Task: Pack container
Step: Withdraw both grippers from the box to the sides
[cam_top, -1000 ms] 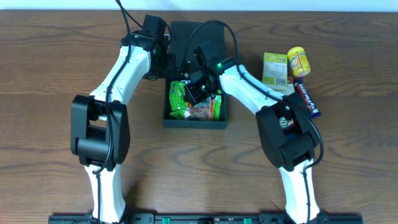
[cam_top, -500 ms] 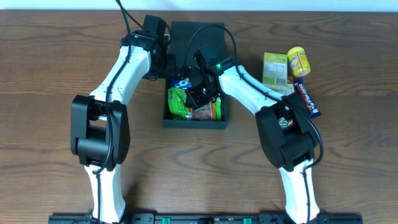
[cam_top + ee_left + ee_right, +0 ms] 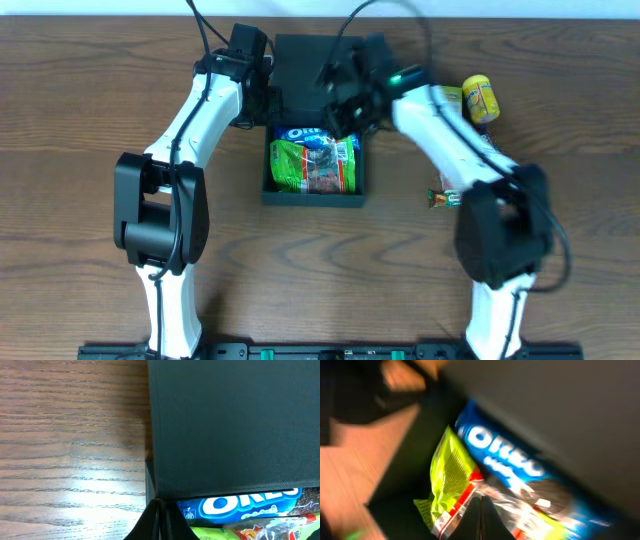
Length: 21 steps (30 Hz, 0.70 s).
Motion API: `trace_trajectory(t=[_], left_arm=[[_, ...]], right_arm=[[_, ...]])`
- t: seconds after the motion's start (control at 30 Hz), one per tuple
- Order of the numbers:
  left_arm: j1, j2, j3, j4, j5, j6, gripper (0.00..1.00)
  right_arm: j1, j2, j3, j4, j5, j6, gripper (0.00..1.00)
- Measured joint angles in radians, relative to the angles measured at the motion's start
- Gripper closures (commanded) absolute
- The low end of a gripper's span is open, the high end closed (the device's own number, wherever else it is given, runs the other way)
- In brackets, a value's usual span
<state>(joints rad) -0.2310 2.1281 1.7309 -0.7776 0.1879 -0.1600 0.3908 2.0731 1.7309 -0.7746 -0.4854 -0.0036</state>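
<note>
The container (image 3: 314, 196) is a black box on the table with its flap lid (image 3: 305, 65) laid open toward the back. Inside lie a blue Oreo packet (image 3: 298, 133) and a green packet (image 3: 292, 165) with a clear red-edged middle (image 3: 330, 172). My left gripper (image 3: 270, 108) sits at the box's rear left corner. In the left wrist view its fingers (image 3: 159, 510) are shut on the container's wall (image 3: 149, 477), below the lid (image 3: 230, 425) and beside the Oreo packet (image 3: 245, 504). My right gripper (image 3: 340, 112) hangs blurred over the box's rear edge. It is shut and holds nothing (image 3: 481, 505).
A yellow can (image 3: 481, 98) and a green-yellow packet (image 3: 447, 98) lie at the back right, partly behind my right arm. A small brown-and-green bar (image 3: 445, 198) lies on the wooden table right of the box.
My right arm has lifted out of the container and swung back and right, baring the Oreo packet and the small bar on the table. The left arm has not moved.
</note>
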Motion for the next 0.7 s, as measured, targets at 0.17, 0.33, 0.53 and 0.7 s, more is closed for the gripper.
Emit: trace_trajectory(t=[0.17,0.33,0.53,0.7], left_arm=[[0.0,0.0,0.0,0.0,0.0,0.0,0.94],[0.0,0.0,0.005,-0.009,0.0,0.0,0.94],[0.001,0.012,0.072,-0.085,-0.009,0.003,0.39],[0.003,0.008,0.201,-0.137,-0.012,0.002,0.05]], right_arm=[[-0.035,-0.069,0.023,-0.037,0.093,0.018,0.99],[-0.062,-0.068,0.023,-0.047,0.14,0.05,0.99],[-0.162,-0.071,0.023,-0.054,0.183,0.074,0.49],[-0.24,-0.09,0.023,-0.079,0.225,0.076,0.01]])
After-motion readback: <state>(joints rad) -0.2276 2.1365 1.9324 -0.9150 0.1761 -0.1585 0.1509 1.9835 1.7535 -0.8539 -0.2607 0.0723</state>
